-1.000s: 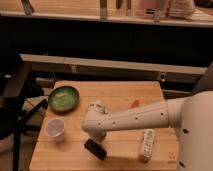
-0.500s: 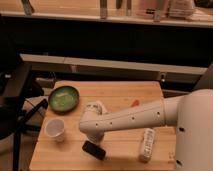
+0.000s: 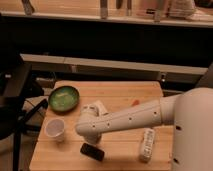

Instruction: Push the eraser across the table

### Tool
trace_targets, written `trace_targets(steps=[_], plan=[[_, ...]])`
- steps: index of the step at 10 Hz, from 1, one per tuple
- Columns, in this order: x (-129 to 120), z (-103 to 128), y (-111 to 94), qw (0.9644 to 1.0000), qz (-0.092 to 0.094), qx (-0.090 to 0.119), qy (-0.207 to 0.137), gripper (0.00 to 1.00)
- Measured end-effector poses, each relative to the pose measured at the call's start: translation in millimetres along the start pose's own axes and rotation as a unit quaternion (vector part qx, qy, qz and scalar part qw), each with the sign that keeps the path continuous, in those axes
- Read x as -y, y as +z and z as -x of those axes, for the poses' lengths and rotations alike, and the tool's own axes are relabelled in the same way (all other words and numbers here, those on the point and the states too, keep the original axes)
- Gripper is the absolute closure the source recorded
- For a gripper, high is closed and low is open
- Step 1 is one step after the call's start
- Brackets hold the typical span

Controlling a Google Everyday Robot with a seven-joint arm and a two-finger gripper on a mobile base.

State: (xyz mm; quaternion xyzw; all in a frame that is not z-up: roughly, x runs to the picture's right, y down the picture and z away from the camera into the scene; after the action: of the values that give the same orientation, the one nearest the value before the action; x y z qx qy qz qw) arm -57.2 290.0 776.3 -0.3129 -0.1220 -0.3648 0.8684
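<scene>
The eraser, a small flat black block, lies on the light wooden table near its front edge, left of the middle. My white arm reaches in from the right. Its gripper points down just behind the eraser, at or very near its far edge; I cannot tell whether they touch. The wrist hides most of the gripper.
A green bowl stands at the back left and a white cup is left of the arm's end. A pale beige block shows behind the wrist. A white labelled tube lies at the front right. A small orange item lies toward the back right of the table.
The arm's end has moved slightly left, and the eraser has shifted a little left and toward the front edge.
</scene>
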Motion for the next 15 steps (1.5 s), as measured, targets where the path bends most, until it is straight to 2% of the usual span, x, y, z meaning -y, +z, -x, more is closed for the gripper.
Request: trace_targets(steps=[10,15], plan=[[16.7,18.8,2.6,0.9992,-0.002,0.003,-0.039,1.0],[15.4,21.5,3.0,0.9985,-0.004,0.005,-0.054,1.0]])
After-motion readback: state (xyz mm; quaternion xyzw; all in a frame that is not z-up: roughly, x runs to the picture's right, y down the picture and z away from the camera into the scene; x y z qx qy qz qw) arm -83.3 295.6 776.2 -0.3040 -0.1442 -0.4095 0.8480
